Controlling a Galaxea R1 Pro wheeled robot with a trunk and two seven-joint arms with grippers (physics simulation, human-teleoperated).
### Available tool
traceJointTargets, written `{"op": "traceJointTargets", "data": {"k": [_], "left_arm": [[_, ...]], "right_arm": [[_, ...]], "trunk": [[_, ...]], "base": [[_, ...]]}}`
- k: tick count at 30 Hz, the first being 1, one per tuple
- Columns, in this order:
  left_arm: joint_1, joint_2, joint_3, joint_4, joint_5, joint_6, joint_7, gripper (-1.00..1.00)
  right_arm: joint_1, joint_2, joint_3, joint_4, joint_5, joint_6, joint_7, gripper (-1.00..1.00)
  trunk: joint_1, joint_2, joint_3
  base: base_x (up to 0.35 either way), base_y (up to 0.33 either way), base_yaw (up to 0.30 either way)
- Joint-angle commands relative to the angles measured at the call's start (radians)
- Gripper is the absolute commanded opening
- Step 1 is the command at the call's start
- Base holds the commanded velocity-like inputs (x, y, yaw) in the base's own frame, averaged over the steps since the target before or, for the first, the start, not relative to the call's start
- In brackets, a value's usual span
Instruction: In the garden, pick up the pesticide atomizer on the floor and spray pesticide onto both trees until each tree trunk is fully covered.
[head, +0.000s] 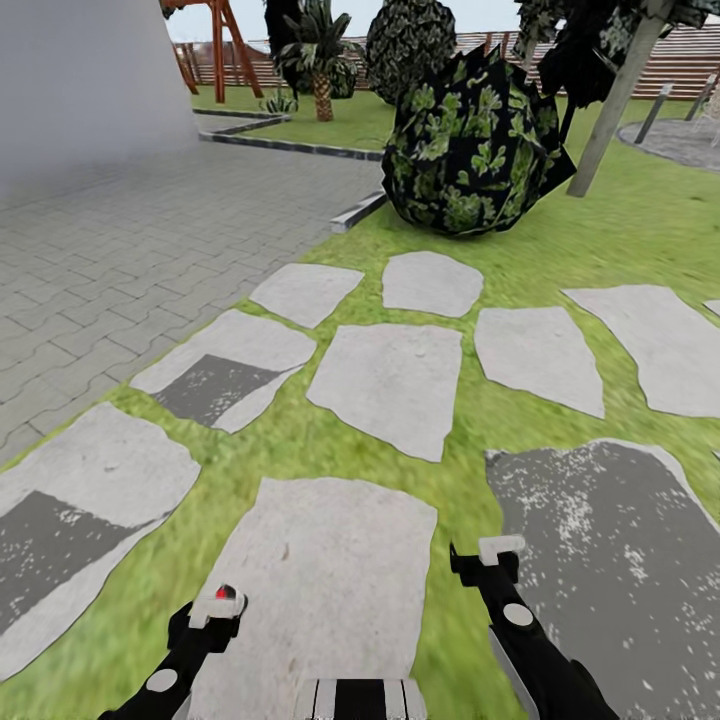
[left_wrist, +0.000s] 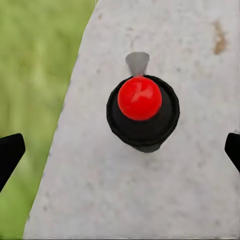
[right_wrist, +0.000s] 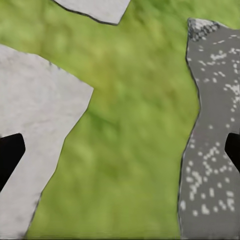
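At the bottom left of the head view, the pesticide atomizer (head: 226, 598) with its red cap sits at the tip of the left gripper (head: 205, 625), over a pale paving stone (head: 330, 570). In the left wrist view the atomizer (left_wrist: 142, 112) stands on that stone (left_wrist: 150, 195) between the wide-open jaws, untouched. The right gripper (head: 487, 562), at bottom right, is also spread wide and empty above grass (right_wrist: 135, 130). A pale tree trunk (head: 612, 105) leans at upper right.
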Motion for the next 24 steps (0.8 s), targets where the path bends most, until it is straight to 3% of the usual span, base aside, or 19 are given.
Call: {"op": "traceJointTargets", "data": {"k": [1,16,19,24], "left_arm": [[0.000,0.000,0.000,0.000,0.000,0.000,0.000,1.00],[0.001,-0.001,-0.005,0.000,-0.004,-0.003,0.000,1.00],[0.001,-0.002,-0.006,0.003,-0.008,-0.049,0.001,1.00],[0.001,-0.003,-0.008,0.007,-0.009,-0.078,0.000,1.00]], "right_arm": [[0.000,0.000,0.000,0.000,0.000,0.000,0.000,1.00],[0.000,0.000,0.000,0.002,0.000,0.000,0.000,1.00],[0.000,0.000,0.000,0.003,0.000,-0.001,0.000,1.00],[0.000,0.000,0.000,0.003,0.000,-0.001,0.000,1.00]], "trunk": [[0.000,0.000,-0.006],[0.007,-0.004,-0.088],[0.008,-0.004,-0.104],[0.008,-0.004,-0.107]], "base": [[0.000,0.000,0.000],[0.000,0.000,0.000],[0.000,0.000,0.000],[0.000,0.000,0.000]]}}
